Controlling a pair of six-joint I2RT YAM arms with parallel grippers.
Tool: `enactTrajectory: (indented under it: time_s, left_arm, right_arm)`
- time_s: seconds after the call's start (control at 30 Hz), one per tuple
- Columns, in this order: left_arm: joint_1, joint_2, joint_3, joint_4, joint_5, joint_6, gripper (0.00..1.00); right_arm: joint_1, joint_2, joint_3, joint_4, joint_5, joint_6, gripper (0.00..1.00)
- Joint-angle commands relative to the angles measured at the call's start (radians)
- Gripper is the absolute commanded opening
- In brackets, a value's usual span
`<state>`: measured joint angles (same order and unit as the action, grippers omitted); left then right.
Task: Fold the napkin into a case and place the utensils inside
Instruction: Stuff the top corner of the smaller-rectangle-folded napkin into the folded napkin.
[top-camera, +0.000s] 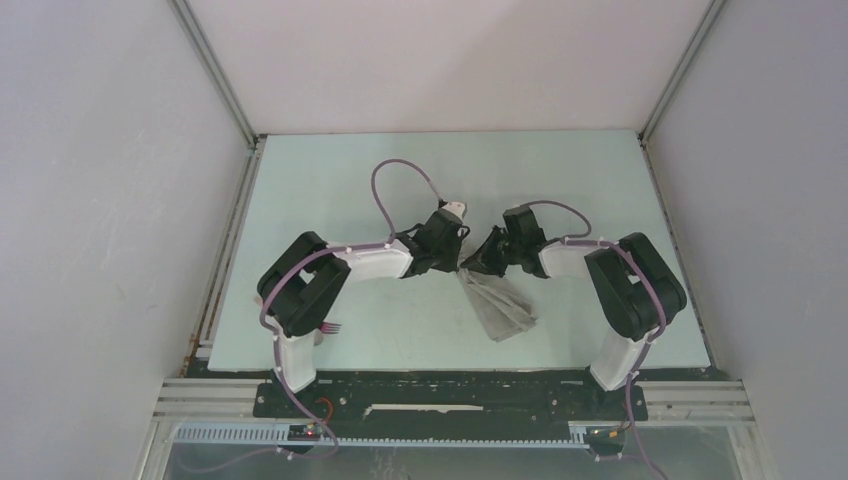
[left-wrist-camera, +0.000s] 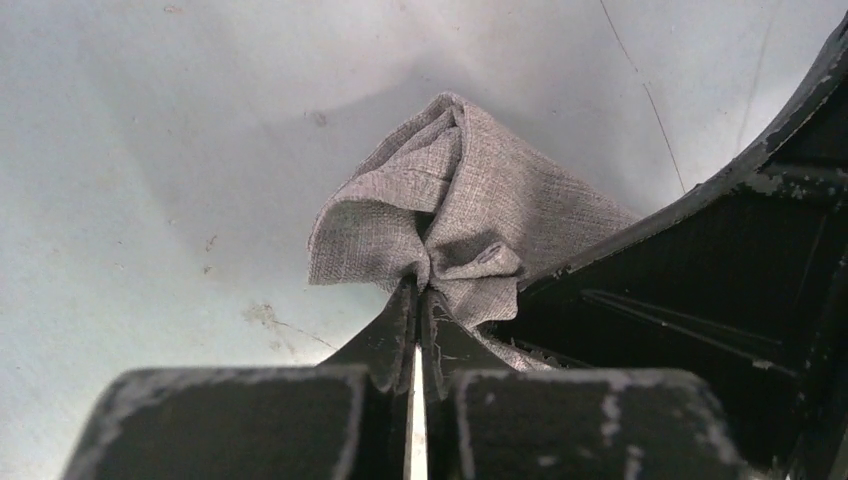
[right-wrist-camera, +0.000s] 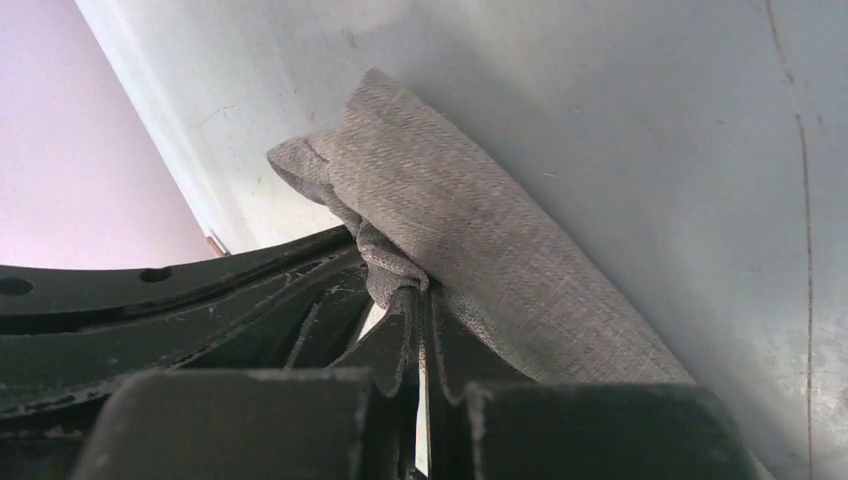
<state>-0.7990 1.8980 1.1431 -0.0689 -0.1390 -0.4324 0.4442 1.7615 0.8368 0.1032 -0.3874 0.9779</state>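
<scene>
The light-grey napkin (top-camera: 502, 306) is folded into a narrow, layered strip that tapers toward its far end, where both grippers hold it. From there it trails toward the near right over the table. My left gripper (top-camera: 460, 256) is shut on a bunched corner of the napkin (left-wrist-camera: 470, 200), its jaws pinched together (left-wrist-camera: 418, 292). My right gripper (top-camera: 480, 262) is shut on the same end of the napkin (right-wrist-camera: 480, 240), jaws together (right-wrist-camera: 418, 296). The two grippers nearly touch. The utensils (top-camera: 329, 327) show only as pink fork tines and a pale, rounded end sticking out from under the left arm near its base.
The pale green table (top-camera: 400, 170) is walled by grey panels at the back and both sides. The right gripper's black body (left-wrist-camera: 720, 280) crowds the left wrist view. The left gripper's body (right-wrist-camera: 180, 310) crowds the right wrist view.
</scene>
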Motion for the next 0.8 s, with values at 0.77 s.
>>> enactTrajectory:
  time_s: [0.77]
  left_arm:
    - [0.143, -0.173, -0.258, 0.354, 0.355, 0.023, 0.0]
  right_arm:
    - [0.108, 0.102, -0.061, 0.439, 0.072, -0.108, 0.0]
